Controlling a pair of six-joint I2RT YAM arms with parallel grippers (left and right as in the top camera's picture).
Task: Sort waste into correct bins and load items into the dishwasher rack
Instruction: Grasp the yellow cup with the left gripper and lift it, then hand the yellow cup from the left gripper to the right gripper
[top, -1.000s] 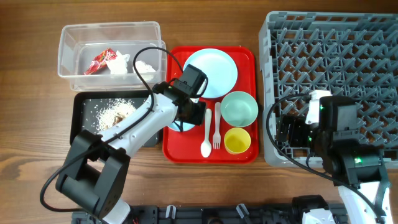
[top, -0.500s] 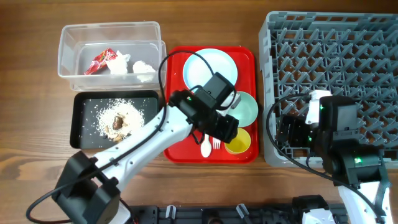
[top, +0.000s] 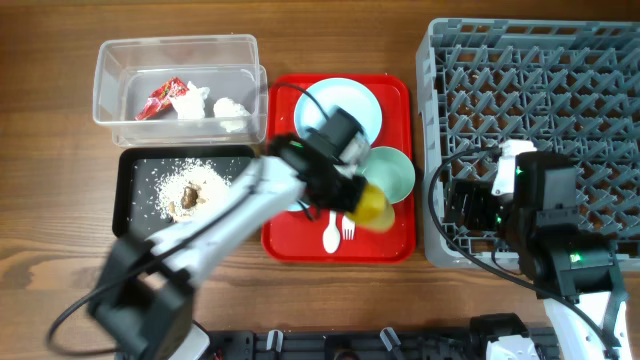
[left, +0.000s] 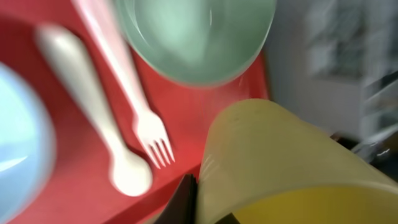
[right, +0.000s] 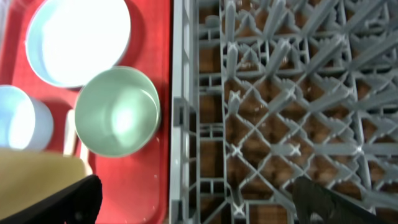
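Over the near right corner of the red tray, the small yellow cup was found pinched in the left fingers, tilted and seemingly raised off the tray surface. It was held just beside the mint bowl, which stood upright on the tray. The white fork and spoon were noted lying side by side on the tray close to the cup. The pale blue plate was recorded at the far end of the tray, and the pale blue bowl to the left of the mint bowl.

The right fingers were observed spread wide over the near left edge of the grey dishwasher rack, which was seen on the worktop just right of the tray. Further left, the red wrapper and white tissue were recorded inside the clear tub, and the food scraps in the black tray on its near side.
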